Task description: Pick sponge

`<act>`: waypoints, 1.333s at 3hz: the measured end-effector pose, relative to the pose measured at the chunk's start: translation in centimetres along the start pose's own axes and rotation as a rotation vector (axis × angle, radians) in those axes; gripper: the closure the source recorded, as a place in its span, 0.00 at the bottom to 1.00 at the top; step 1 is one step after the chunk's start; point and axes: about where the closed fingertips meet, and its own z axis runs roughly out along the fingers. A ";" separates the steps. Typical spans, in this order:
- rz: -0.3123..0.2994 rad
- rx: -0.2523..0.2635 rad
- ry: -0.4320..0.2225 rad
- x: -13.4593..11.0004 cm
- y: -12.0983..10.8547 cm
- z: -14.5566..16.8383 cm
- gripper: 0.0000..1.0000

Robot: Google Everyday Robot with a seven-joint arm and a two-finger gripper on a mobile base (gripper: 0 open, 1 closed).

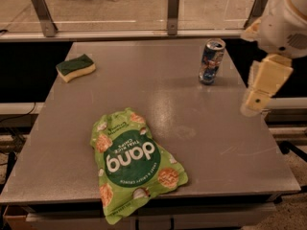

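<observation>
The sponge (75,67) has a dark green top over pale yellow foam. It lies flat near the far left corner of the grey table (192,128). My gripper (255,101) hangs at the right edge of the table, cream-coloured, below the white arm housing (288,18). It is far from the sponge, across the full width of the table, and holds nothing that I can see.
A blue drink can (211,61) stands upright at the far right, just left of the gripper. A green "dang" chip bag (132,163) lies at the front centre, overhanging the near edge. A railing with metal posts (173,11) runs behind the table.
</observation>
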 end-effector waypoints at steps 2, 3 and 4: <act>-0.153 0.030 -0.108 -12.9 -7.2 5.6 0.00; -0.198 0.036 -0.202 -20.8 -9.1 8.1 0.00; -0.199 0.037 -0.204 -20.9 -9.1 8.1 0.00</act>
